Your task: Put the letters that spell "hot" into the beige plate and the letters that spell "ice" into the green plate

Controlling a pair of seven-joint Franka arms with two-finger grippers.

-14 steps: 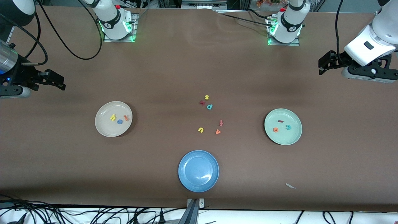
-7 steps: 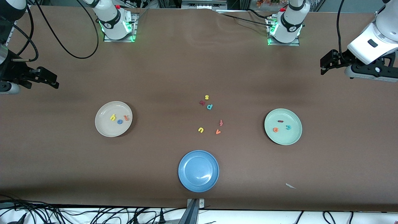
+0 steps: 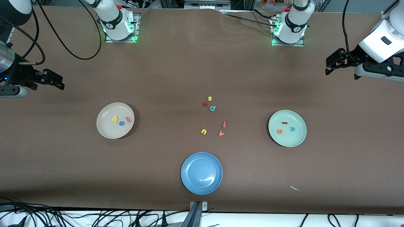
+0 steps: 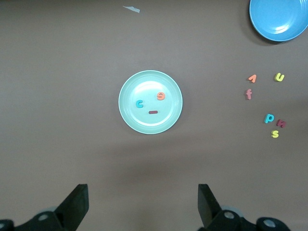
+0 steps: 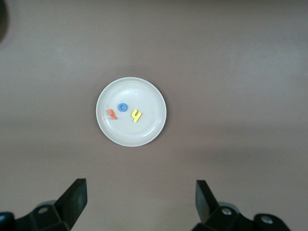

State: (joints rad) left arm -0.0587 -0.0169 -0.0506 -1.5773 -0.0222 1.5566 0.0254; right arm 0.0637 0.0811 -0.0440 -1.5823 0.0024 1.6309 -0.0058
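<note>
The beige plate (image 3: 104, 130) (image 5: 153, 129) holds a yellow h (image 3: 114, 119) (image 5: 137, 116), a blue o (image 3: 121, 123) (image 5: 122, 107) and an orange t (image 3: 127, 119) (image 5: 112, 114). In the green plate (image 3: 288, 142) (image 4: 169, 120) lie a dark red i (image 3: 284, 123) (image 4: 153, 112), a teal c (image 3: 293, 129) (image 4: 139, 103) and an orange e (image 3: 279, 131) (image 4: 161, 96). My right gripper (image 3: 58, 81) (image 5: 139, 192) hangs open and empty over bare table at the right arm's end. My left gripper (image 3: 329, 65) (image 4: 142, 195) hangs open and empty over bare table at the left arm's end.
Loose letters lie mid-table between the plates: yellow s (image 3: 210, 98), a dark red letter (image 3: 205, 104), teal p (image 3: 213, 108), a reddish f (image 3: 224, 124), yellow u (image 3: 204, 131), orange v (image 3: 221, 133). An empty blue plate (image 3: 189, 186) sits nearer the front camera. A paper scrap (image 3: 295, 188) lies near the front edge.
Both arms have shifted a little in the air at their ends of the table, jaws still wide. Plates and letters have not moved.
</note>
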